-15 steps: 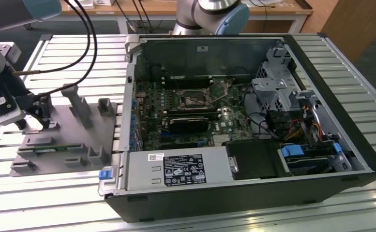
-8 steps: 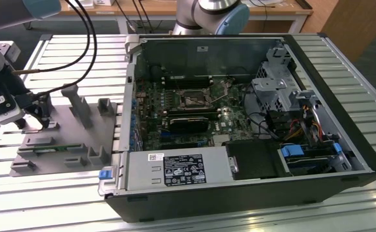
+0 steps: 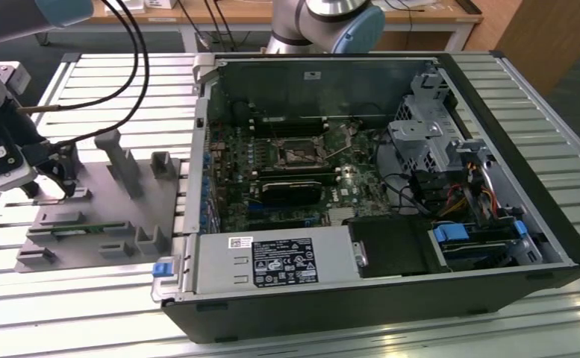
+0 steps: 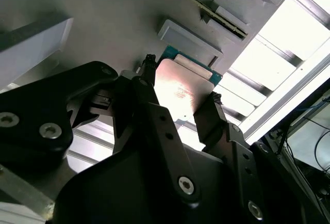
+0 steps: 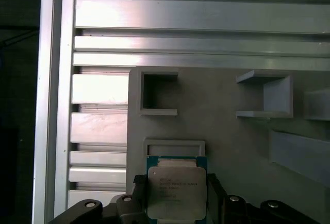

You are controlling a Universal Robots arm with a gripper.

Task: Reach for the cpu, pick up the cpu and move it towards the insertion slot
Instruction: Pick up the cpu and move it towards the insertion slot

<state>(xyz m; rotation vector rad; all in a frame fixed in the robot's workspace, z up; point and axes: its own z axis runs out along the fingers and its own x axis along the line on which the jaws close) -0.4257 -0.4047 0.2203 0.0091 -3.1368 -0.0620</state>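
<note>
the black two-fingered gripper [image 3: 48, 186] hangs low over the flat grey plastic fixture plate [image 3: 105, 224] at the exterior view's left, on the slatted aluminium surface [image 3: 120, 82]. in the second wrist view its fingers [image 4: 211, 113] stand narrow, one against each opposite edge of the small flat square silvery-topped cpu [image 4: 180, 87], clamping it. in the first wrist view the cpu [image 5: 177, 193] sits just beside a low grey rectangular frame [image 5: 174, 143] on the plate; whether it is lifted off the plate i cannot tell. the square, shiny-framed, dark-centred insertion slot [image 3: 298, 155] lies well apart, towards the exterior view's right, on the green motherboard [image 3: 360, 190] inside the open black computer case [image 3: 369, 306]
</note>
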